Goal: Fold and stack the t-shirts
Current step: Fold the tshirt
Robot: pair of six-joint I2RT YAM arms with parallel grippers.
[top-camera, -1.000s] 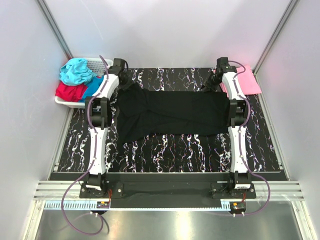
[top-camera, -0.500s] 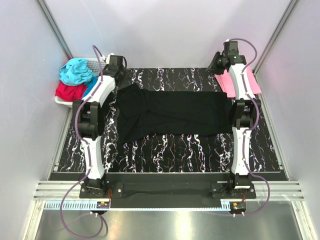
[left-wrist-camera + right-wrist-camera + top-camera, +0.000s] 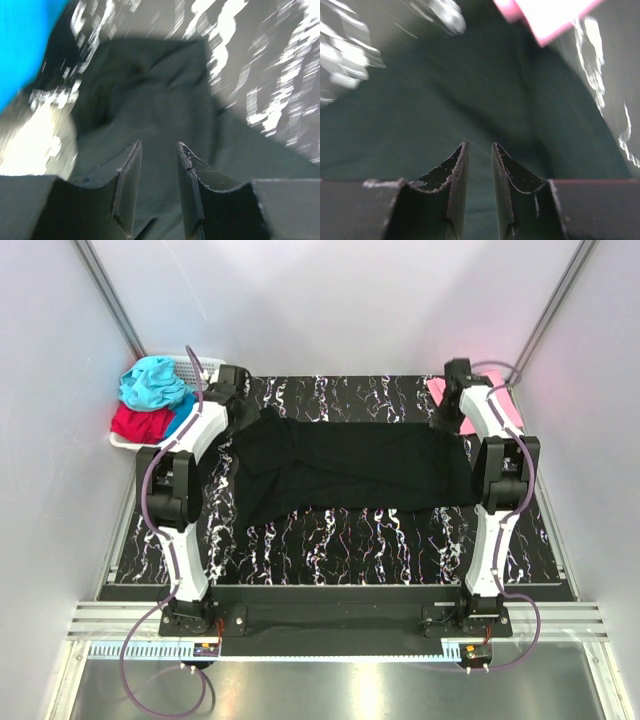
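The large black t-shirt (image 3: 340,465) lies spread flat across the marbled table (image 3: 350,540). My left gripper (image 3: 243,412) hangs over the shirt's far left corner. In the left wrist view the gripper (image 3: 159,146) has its jaws a little apart, with only black cloth (image 3: 150,90) below them. My right gripper (image 3: 447,420) hangs over the far right corner. In the right wrist view this gripper (image 3: 480,146) also has a narrow gap and holds nothing, above black cloth (image 3: 445,100). The pink t-shirt (image 3: 508,405) lies folded at the far right.
A white lattice basket (image 3: 196,366) at the far left holds the teal (image 3: 152,382), red (image 3: 135,425) and blue (image 3: 186,416) t-shirts. The blue cloth (image 3: 25,45) and the pink shirt's corner (image 3: 545,15) show in the wrist views. Grey walls close in both sides.
Both arms rose and swung back half a second ago, then came down again over the black shirt's far corners. The shirt's right edge now shows a little more.
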